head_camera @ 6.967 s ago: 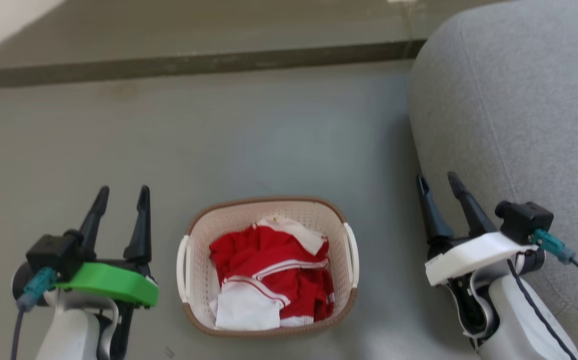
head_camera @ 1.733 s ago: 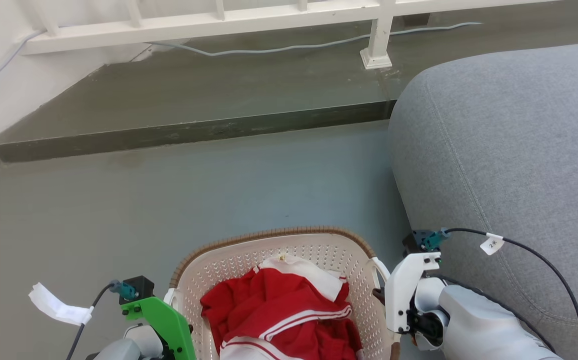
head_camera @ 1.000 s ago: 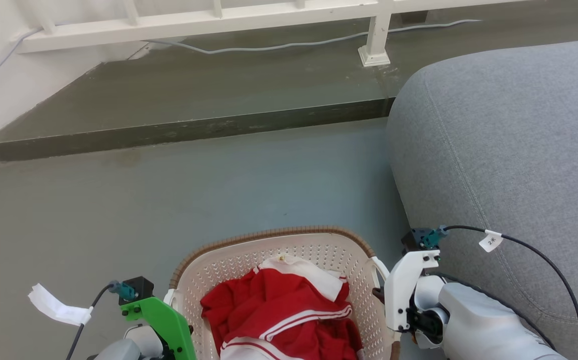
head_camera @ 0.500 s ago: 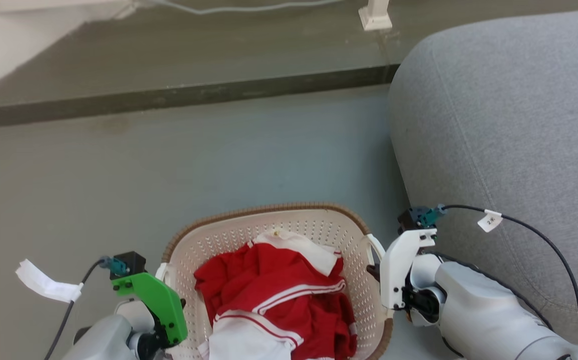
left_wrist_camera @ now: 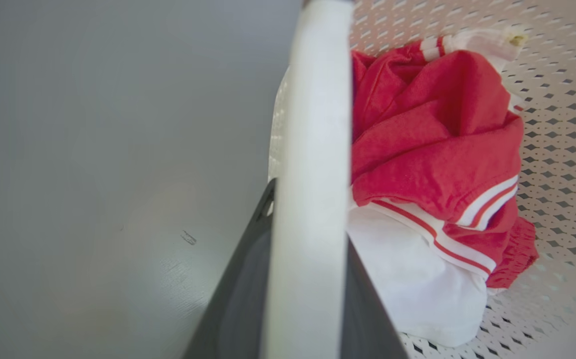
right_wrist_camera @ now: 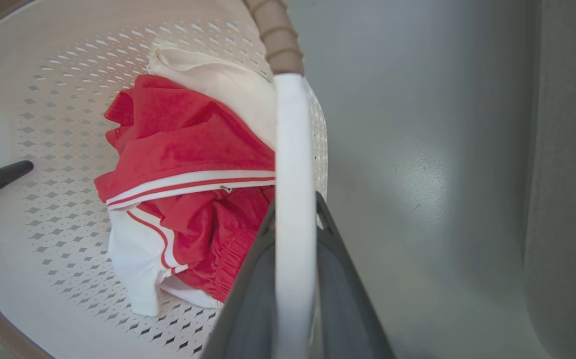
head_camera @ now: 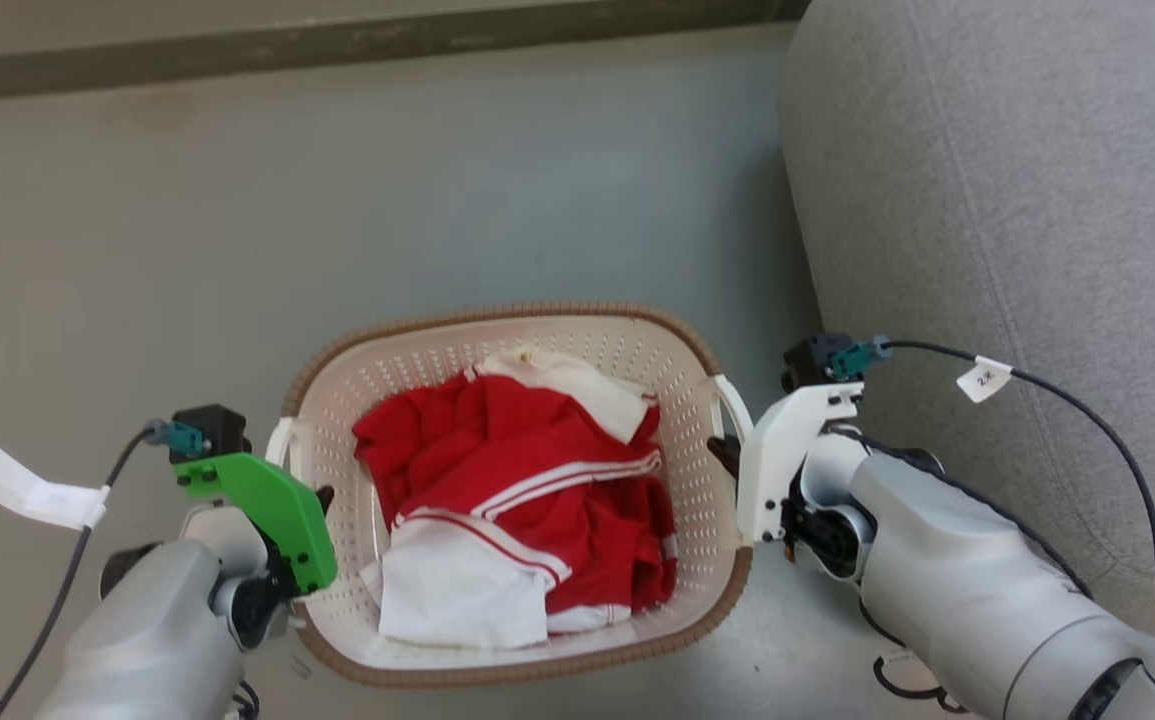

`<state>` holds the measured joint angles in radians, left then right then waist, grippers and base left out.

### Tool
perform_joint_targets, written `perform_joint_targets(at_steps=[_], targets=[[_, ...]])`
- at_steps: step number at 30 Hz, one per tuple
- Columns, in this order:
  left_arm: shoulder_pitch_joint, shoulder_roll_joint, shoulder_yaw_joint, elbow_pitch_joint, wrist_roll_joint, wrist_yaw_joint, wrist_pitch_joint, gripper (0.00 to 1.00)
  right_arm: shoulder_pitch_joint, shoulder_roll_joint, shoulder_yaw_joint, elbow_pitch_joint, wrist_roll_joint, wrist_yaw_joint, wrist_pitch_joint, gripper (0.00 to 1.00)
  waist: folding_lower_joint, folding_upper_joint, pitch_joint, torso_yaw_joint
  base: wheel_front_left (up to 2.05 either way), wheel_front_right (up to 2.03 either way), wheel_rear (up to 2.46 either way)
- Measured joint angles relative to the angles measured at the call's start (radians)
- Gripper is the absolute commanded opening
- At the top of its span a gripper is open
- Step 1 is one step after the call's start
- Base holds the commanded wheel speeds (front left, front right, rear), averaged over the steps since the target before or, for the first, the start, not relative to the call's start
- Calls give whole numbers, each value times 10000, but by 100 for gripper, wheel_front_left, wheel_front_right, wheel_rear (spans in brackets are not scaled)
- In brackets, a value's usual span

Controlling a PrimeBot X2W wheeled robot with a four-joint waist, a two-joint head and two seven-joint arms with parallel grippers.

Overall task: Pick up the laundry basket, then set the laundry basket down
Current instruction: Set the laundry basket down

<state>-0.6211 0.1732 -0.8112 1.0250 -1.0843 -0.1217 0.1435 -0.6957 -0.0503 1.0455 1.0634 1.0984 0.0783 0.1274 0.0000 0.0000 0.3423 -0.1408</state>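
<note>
The laundry basket (head_camera: 497, 318) is cream-white and perforated with a brown woven rim, and it holds crumpled red and white clothes (head_camera: 517, 480). My left gripper (head_camera: 322, 497), behind its green mount, is shut on the basket's left white handle (left_wrist_camera: 317, 99), one dark finger on each side. My right gripper (head_camera: 724, 452) is shut the same way on the right white handle (right_wrist_camera: 292, 124). I cannot tell whether the basket's bottom touches the grey floor (head_camera: 337, 200).
A large grey upholstered seat (head_camera: 1017, 200) stands close on the right, just beyond my right arm. A dark step edge (head_camera: 337, 45) runs along the top. Bare floor stretches ahead and to the left.
Seven seconds ago both grippers stood open beside the basket; now each is shut on a handle. Over the last second the head camera has tilted down, losing the railing from view.
</note>
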Motion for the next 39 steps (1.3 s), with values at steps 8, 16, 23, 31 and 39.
perform_joint_targets(at_steps=[8, 16, 23, 31, 39], targets=[[-725, 330, -121, -410, 213, 0, -433, 0, -671, -33, -4, -226, 0, -186, -570, 0, 0, 0, 1283, -51, 0, 0, 0], [-1323, 596, -142, -679, 422, 0, -1009, 0, -1249, -29, -33, -422, -2, -366, -1225, 0, 1, 0, 2436, -7, 0, 0, 0], [-1774, 738, -140, -802, 428, 0, -1321, 0, -1633, -42, -36, -566, -2, -466, -1718, 0, 1, 0, 3449, 60, 0, 0, 0], [-2444, 955, -151, -978, 510, -4, -1871, 0, -2010, -56, -117, -823, 12, -589, -2652, 0, 2, 0, 4452, 117, 0, 0, 0], [-2532, 972, -303, -945, 537, -4, -2207, 0, -2094, -73, 29, -857, 31, -629, -3041, 0, 2, 0, 5356, 149, 0, 0, 0]])
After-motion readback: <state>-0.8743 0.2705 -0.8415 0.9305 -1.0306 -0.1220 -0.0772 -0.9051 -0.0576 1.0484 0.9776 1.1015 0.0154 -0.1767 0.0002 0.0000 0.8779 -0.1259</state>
